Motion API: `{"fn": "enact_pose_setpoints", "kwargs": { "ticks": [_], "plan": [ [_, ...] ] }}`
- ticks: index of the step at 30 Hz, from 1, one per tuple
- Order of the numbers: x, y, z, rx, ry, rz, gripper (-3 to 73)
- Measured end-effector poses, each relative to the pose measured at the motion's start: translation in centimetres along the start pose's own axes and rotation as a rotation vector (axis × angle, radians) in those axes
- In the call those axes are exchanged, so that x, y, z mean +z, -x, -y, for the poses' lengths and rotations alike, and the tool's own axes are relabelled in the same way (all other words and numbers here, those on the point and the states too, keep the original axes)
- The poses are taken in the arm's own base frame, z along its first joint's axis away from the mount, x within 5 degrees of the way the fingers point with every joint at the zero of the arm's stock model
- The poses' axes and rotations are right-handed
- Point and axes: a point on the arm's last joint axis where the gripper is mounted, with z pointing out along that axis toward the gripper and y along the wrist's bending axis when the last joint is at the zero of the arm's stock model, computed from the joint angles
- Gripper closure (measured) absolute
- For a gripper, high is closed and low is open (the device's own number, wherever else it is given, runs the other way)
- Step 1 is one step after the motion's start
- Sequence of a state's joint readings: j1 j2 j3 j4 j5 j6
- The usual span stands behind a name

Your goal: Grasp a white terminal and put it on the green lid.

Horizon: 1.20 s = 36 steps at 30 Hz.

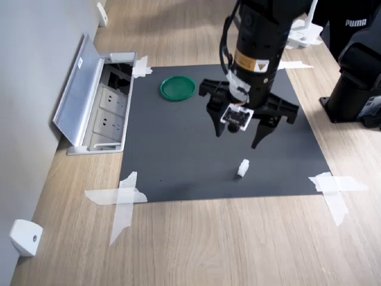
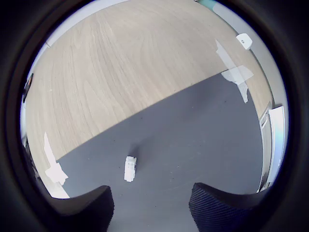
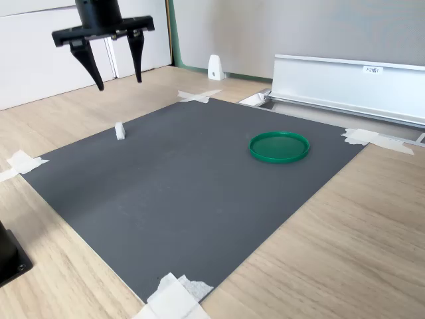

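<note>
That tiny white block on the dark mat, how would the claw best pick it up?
Judging by the pictures, from straight above. The white terminal stands alone on the black mat, nothing crowding it. Its long flat sides look the best to pinch, near the middle. The open pincer hangs above it, so it could drop down astride the block and close.

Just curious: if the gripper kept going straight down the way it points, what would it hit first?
Probably the white terminal, which sits roughly between the open gripper's fingers in the wrist view; otherwise the black mat. Depth is uncertain.
</note>
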<state>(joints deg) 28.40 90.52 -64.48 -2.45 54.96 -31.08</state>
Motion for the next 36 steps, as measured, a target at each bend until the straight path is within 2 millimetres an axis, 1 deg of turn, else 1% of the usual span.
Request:
{"fn": "enact_pose_setpoints", "kwargs": {
  "ticks": [5, 14, 22, 25, 30, 32, 36],
  "plan": [
    [2.3, 0.3, 0.2, -0.004, 0.014, -0.042, 4.2],
    [4.7, 0.8, 0.4, 0.021, 0.026, -0.061, 4.6],
    [4.9, 0.8, 0.4, 0.024, 0.027, -0.062, 4.8],
    [4.3, 0.8, 0.3, 0.037, 0.031, -0.042, 4.8],
    [1.0, 0.4, 0.1, 0.049, 0.003, 0.019, 5.0],
    [0.0, 0.2, -0.1, 0.055, 0.005, 0.027, 5.2],
    [-1.1, -0.2, -0.7, 0.059, 0.019, 0.029, 5.4]
  ]
}}
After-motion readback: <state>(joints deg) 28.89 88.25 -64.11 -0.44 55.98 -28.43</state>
